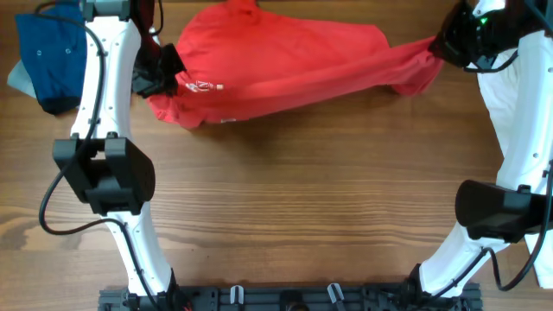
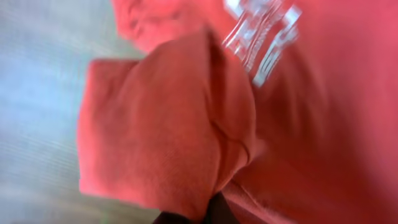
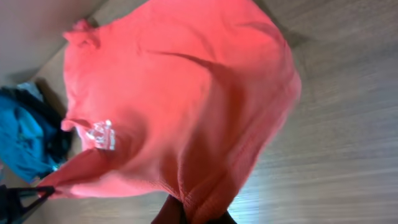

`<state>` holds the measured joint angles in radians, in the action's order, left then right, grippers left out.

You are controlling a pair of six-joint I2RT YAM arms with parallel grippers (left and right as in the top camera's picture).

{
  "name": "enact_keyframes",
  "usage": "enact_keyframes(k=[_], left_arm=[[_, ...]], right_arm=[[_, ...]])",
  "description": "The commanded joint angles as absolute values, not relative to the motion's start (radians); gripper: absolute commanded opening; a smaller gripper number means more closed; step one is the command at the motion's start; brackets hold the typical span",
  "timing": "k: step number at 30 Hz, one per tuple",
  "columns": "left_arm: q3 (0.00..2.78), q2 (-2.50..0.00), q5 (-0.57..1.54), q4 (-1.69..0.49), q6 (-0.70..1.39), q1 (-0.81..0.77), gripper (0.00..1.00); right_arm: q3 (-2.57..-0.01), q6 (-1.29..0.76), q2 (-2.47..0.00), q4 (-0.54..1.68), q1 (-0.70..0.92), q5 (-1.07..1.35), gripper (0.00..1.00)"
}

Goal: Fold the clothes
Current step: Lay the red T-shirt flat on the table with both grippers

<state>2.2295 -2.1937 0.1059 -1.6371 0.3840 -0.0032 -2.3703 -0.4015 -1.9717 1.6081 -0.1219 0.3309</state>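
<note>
The red T-shirt (image 1: 285,65) hangs stretched between my two grippers across the far part of the table, with its white chest lettering (image 1: 206,86) near the left end. My left gripper (image 1: 166,71) is shut on the shirt's left end; in the left wrist view red cloth (image 2: 186,124) fills most of the frame and the fingertips show at the bottom edge. My right gripper (image 1: 441,47) is shut on the shirt's right end; the right wrist view shows the shirt (image 3: 180,106) bunching into the fingertips (image 3: 196,216), lifted above the wood.
A dark blue garment (image 1: 47,56) lies at the far left corner, behind the left arm; it also shows in the right wrist view (image 3: 25,140). The wooden table (image 1: 302,199) stretches toward the front rail.
</note>
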Motion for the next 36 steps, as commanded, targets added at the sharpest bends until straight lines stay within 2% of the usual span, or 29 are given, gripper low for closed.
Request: enact_keyframes(k=[1,8,19,29,36], left_arm=[[2.238,-2.164,0.118,-1.686,0.397,0.004,0.04],[2.133,-2.112,0.112,-1.686,0.397,0.002,0.04],[1.719,-1.927,0.084,-1.685,0.397,0.002,0.04],[1.547,-1.827,0.093,-1.685,0.401,-0.017,0.04],[1.424,-1.789,0.122,-1.681,0.453,-0.127,0.04]], right_arm=[[-2.256,-0.367,-1.943,1.608,-0.101,0.274,0.04],[-2.046,-0.384,-1.906,1.608,-0.097,0.21,0.04],[-1.79,-0.4,-1.719,1.604,-0.098,0.099,0.05],[-1.382,-0.45,-1.613,1.388,-0.099,0.101,0.05],[-1.322,-0.57,-1.604,1.333,-0.149,0.054,0.04]])
